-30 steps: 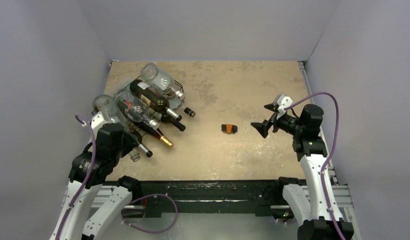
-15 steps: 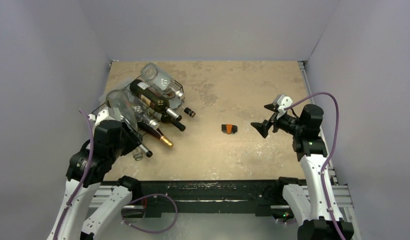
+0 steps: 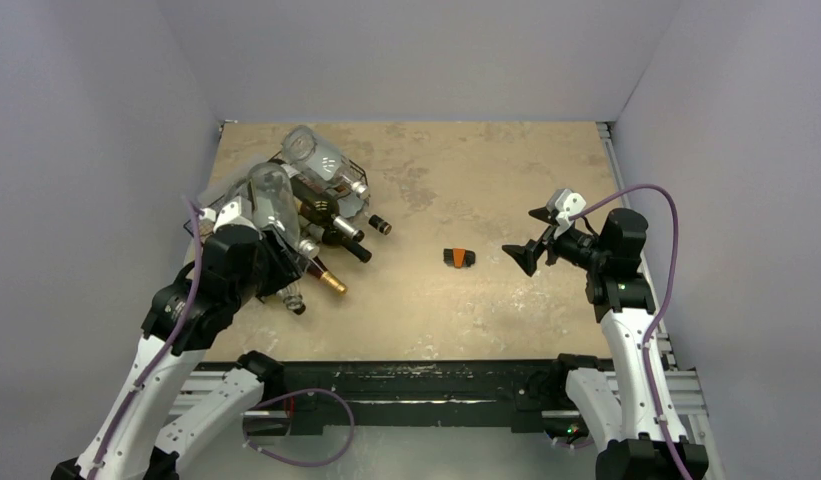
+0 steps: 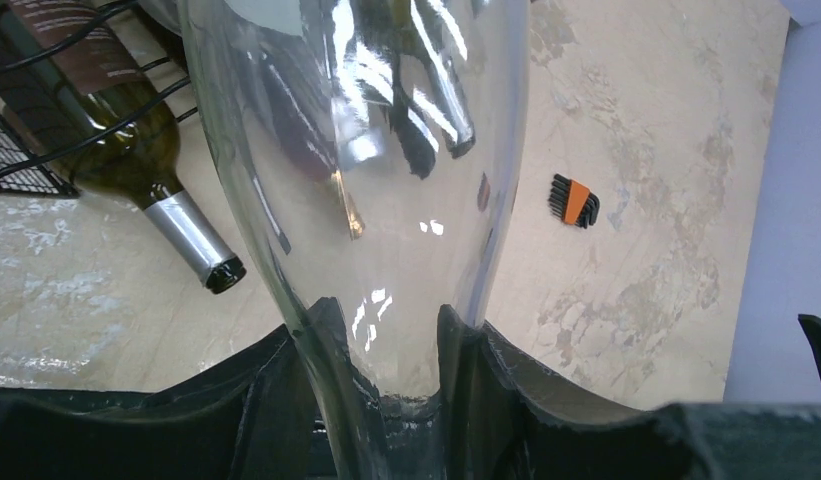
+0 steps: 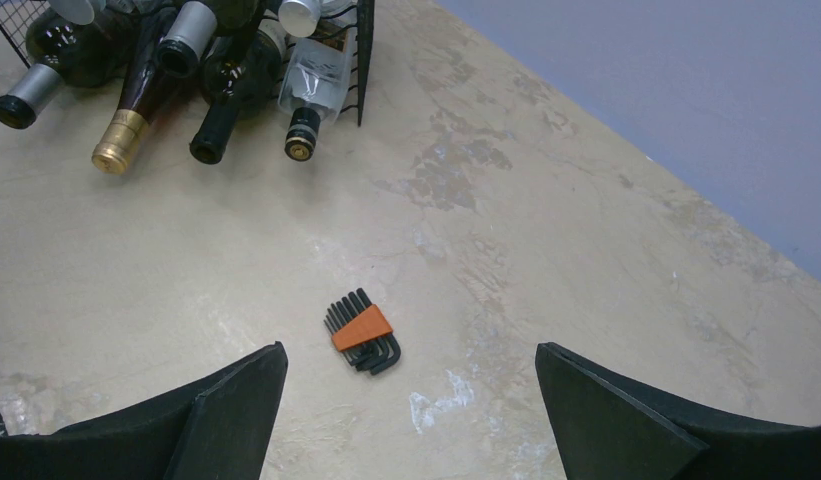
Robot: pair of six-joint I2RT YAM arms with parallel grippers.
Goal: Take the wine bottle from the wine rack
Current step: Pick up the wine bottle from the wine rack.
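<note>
My left gripper (image 3: 278, 268) (image 4: 383, 322) is shut on the neck of a clear glass wine bottle (image 3: 272, 202) (image 4: 366, 150). The bottle is tilted up, its base raised over the middle of the black wire wine rack (image 3: 356, 181) (image 4: 16, 165) (image 5: 365, 50). Several other bottles lie in the rack, among them a clear one (image 3: 316, 156) on top and dark ones (image 3: 318, 208) with necks pointing right. My right gripper (image 3: 532, 237) (image 5: 411, 362) hangs open at the right, far from the rack, with nothing between its fingers.
An orange-and-black hex key set (image 3: 458, 258) (image 5: 363, 336) (image 4: 574, 202) lies mid-table, just left of the right gripper. A gold-capped bottle neck (image 3: 328, 281) and a silver-capped one (image 4: 191, 245) jut out of the rack. Grey walls close in the table on three sides.
The left arm has swung up and to the right with the clear bottle, whose base has moved from the rack's left side to over its middle. The right arm has not moved.
</note>
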